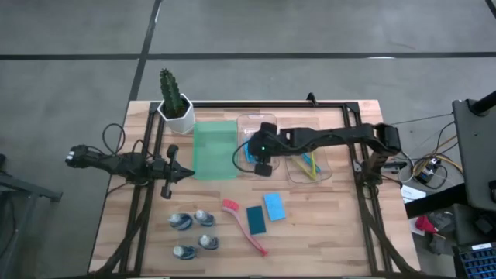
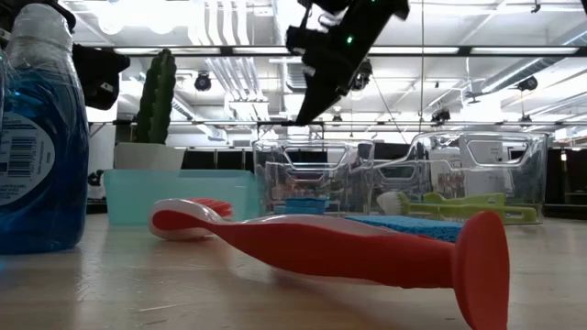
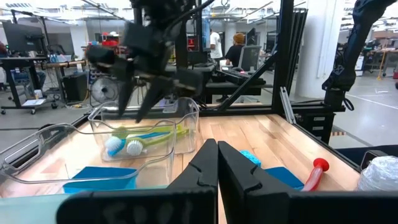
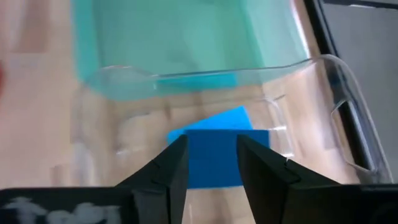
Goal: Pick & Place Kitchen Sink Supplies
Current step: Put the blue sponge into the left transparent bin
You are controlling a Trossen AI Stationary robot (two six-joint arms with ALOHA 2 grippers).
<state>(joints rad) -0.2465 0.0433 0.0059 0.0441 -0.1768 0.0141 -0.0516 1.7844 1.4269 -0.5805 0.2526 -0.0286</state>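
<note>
High view: right gripper [image 1: 262,152] hangs over the clear tray [image 1: 249,122]; left gripper [image 1: 180,172] waits beside the green tray [image 1: 214,151].
Low view: pink brush [image 2: 330,246] lies lengthwise across the table.
Left wrist: its fingers pressed together.
Right wrist: fingers [image 4: 168,168] spread, blue sponge [image 4: 214,155] directly below, in the clear tray.
Nearer arm: right, to the loose sponges [image 1: 265,211].

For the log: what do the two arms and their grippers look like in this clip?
Both arms are dark, near-black jointed links. The right arm carries a small green light near its wrist and dark cabling along its links. The right gripper has two flat black tapered fingers. The left gripper has the same black wedge fingers, ending in a point.
</note>
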